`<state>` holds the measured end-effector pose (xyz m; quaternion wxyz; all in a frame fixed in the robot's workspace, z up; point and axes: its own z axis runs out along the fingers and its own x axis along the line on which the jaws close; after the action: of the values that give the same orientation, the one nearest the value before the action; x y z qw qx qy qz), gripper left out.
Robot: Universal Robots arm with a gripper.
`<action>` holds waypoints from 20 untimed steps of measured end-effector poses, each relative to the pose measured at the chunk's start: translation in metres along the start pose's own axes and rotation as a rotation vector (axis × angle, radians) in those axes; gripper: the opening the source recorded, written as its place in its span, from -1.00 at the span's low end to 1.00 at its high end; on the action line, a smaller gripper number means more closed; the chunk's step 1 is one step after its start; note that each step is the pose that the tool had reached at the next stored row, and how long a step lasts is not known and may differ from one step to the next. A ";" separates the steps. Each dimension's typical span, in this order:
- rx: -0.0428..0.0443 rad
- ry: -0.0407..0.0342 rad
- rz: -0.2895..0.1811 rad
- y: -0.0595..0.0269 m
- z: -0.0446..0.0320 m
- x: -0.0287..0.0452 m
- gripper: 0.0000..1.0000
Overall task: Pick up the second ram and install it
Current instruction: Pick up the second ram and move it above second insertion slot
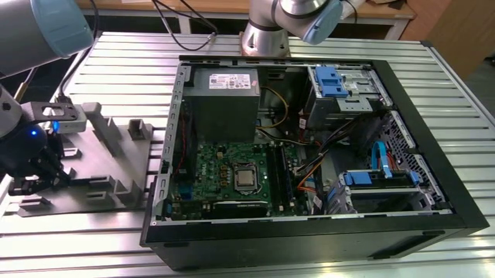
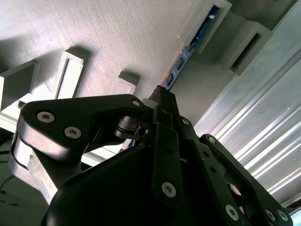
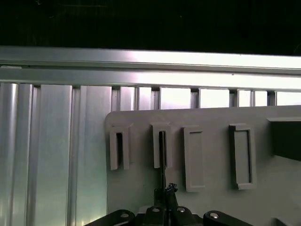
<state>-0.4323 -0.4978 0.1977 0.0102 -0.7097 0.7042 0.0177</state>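
i have the hand down over the grey parts tray, and in the second wrist view its fingers look drawn together on the near end of the second ram, so i read it as clamped on the stick. the ram stands on edge in a narrow tray pocket and runs straight away from the fingertips. in the first wrist view it is a thin dark line just ahead of the hand. i judge the pocket keeps the board upright so the fingers can pinch its flat faces. other pockets lie to either side of the hand, and i cannot tell what they hold. the tray lies on a ribbed aluminium bench. well away from the hand, the open computer case lies on its side with the green motherboard facing up.
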 end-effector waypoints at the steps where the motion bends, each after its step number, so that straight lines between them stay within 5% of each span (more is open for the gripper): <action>1: 0.0001 0.0000 0.001 0.0000 0.0001 0.0000 -0.76; 7: 0.0017 -0.0005 0.043 0.0000 0.0003 0.0000 -0.76; 20: 0.0007 -0.0002 0.014 -0.0001 0.0003 0.0000 -0.76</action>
<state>-0.4322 -0.4978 0.1974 0.0104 -0.7048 0.7091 0.0176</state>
